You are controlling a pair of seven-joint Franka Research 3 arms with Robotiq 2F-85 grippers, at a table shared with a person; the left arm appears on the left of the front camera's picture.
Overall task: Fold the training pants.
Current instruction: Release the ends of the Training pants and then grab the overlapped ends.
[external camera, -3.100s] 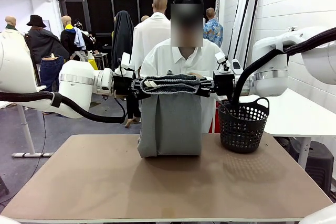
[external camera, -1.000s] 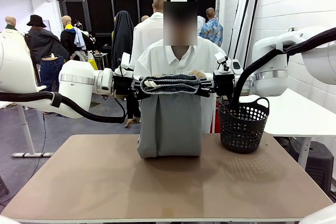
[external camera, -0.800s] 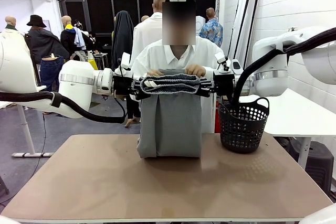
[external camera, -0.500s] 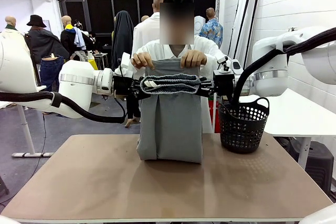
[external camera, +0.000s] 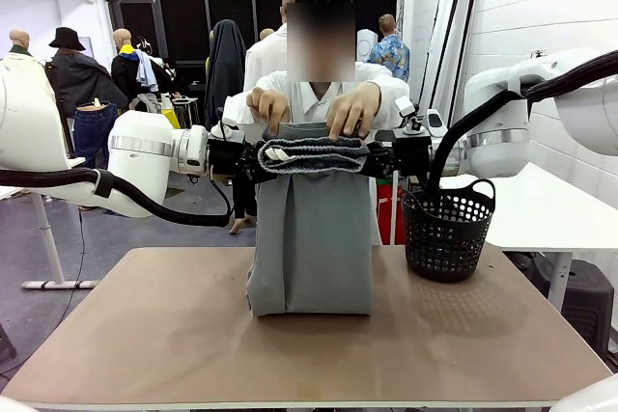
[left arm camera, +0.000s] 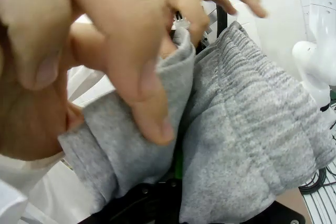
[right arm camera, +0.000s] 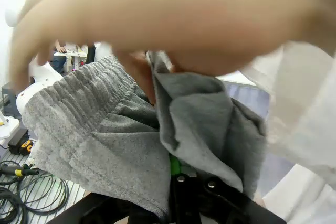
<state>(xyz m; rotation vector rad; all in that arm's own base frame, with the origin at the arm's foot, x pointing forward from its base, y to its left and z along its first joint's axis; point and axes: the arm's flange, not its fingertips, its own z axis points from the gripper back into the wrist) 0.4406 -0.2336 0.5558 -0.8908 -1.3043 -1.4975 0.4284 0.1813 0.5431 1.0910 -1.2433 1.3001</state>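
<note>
The left gripper (external camera: 259, 155) and the right gripper (external camera: 373, 155) face each other well above the table (external camera: 145, 335). Each is clamped narrow on one end of the waistband (external camera: 314, 153) of the training pants (external camera: 314, 248). The grey cloth hangs from that band as a doubled panel, and its lower fold rests on the table at the middle, toward the far edge. Behind the band, the person's hand nearer the left gripper (external camera: 268, 107) and the person's other hand (external camera: 351, 115) pinch a back layer of cloth above it. A black perforated basket (external camera: 447, 229) stands near the table's far right corner, apart from the pants.

In the left wrist view, the left gripper (left arm camera: 176, 182) is buried in jersey. A green pad (left arm camera: 178, 166) shows between the ribbed waistband (left arm camera: 252, 103) and a rolled layer pressed by the person's fingers (left arm camera: 142, 87).

In the right wrist view, the right gripper (right arm camera: 176, 177) is likewise closed in cloth, with the waistband (right arm camera: 89, 98) on one side and a smoother layer on the other. The person's other hand (right arm camera: 184, 19) is a blur just above.

The pants look light, limp and stretchy, so they will probably sag wherever they are unsupported. The thick elastic band or a doubled edge seems the surest place to hold.
</note>
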